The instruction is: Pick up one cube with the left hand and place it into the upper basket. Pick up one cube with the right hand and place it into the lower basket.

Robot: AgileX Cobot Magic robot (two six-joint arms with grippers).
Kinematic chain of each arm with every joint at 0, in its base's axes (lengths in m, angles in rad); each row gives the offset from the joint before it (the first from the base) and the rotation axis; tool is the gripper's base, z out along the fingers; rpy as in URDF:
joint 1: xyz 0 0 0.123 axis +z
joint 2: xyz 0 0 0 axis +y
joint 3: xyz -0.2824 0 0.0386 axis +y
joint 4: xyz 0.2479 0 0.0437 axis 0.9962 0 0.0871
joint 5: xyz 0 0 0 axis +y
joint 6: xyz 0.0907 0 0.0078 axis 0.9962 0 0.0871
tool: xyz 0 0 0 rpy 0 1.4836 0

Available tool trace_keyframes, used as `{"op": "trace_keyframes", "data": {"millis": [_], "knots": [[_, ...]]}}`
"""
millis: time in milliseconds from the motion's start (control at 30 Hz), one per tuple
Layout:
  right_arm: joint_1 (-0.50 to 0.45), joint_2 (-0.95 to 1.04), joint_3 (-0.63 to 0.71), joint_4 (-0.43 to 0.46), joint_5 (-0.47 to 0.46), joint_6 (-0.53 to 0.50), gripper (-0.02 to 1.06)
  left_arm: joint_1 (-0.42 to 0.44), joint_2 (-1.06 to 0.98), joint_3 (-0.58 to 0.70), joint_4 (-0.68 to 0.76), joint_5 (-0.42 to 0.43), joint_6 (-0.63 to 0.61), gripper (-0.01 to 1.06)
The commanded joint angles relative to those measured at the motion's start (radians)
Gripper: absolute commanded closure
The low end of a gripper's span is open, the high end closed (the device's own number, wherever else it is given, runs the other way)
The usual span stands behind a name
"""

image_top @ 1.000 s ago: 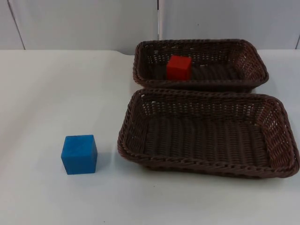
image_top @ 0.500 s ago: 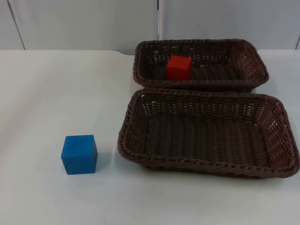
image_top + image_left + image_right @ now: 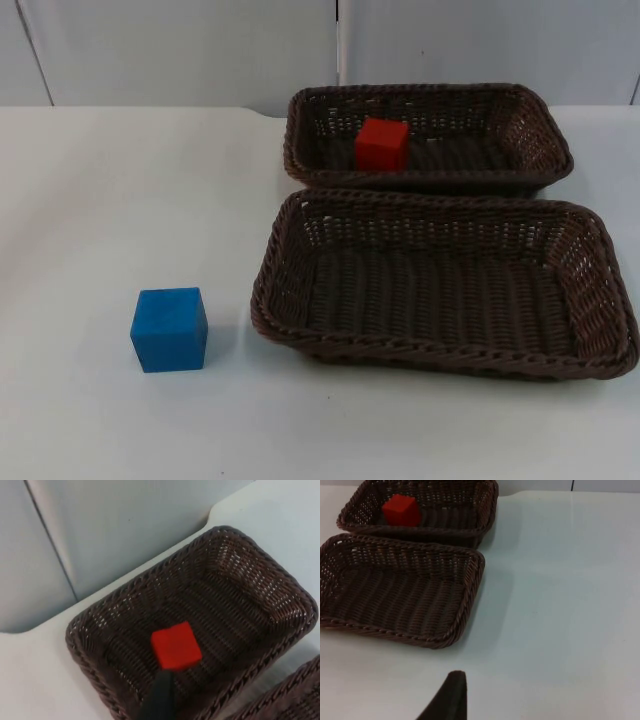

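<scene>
On the white table (image 3: 110, 200), a blue cube (image 3: 169, 329) sits alone at about eight o'clock in the top view, just beside the lower basket (image 3: 300, 345) but not touching its left rim. That basket is a dark brown wicker tray lying at roughly four o'clock, with nothing inside it. Directly beyond it, toward one o'clock and against the grey partition wall (image 3: 180, 50), lies the upper basket (image 3: 540, 125) — the two rims run close alongside each other. A red cube (image 3: 381, 144) rests on the floor of the upper basket, in its left half, near the front wall. The left gripper hangs above the upper basket: in the left wrist view one black fingertip (image 3: 159, 700) stands just below the red cube, though how far its fingers are spread I cannot tell. The right gripper waits over bare table to the right of both baskets — a single dark fingertip (image 3: 447, 697) is visible there, and the spread of its fingers likewise cannot be judged.
</scene>
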Motion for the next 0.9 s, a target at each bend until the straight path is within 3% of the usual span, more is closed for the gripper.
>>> {"op": "trace_keyframes", "data": {"millis": [0, 67, 233, 367, 867], "knots": [[-0.007, -0.003, 0.003, -0.004, -0.007, -0.001, -0.01, -0.001, -0.049, 0.056, 0.008, -0.046, -0.008, 0.22], [-0.007, -0.003, 0.003, -0.004, -0.007, -0.001, -0.01, -0.001, -0.081, 0.102, 0.008, -0.081, -0.008, 0.22], [-0.007, -0.003, 0.003, -0.004, -0.007, -0.001, -0.01, -0.001, -0.266, 0.412, 0.008, -0.257, -0.008, 0.22], [-0.007, -0.003, 0.003, -0.004, -0.007, -0.001, -0.01, -0.001, -0.359, 0.558, 0.008, -0.324, -0.019, 0.22], [-0.007, -0.003, 0.003, -0.004, -0.007, -0.001, -0.01, -0.001, -0.633, 0.858, 0.014, -0.376, -0.051, 0.22]]}}
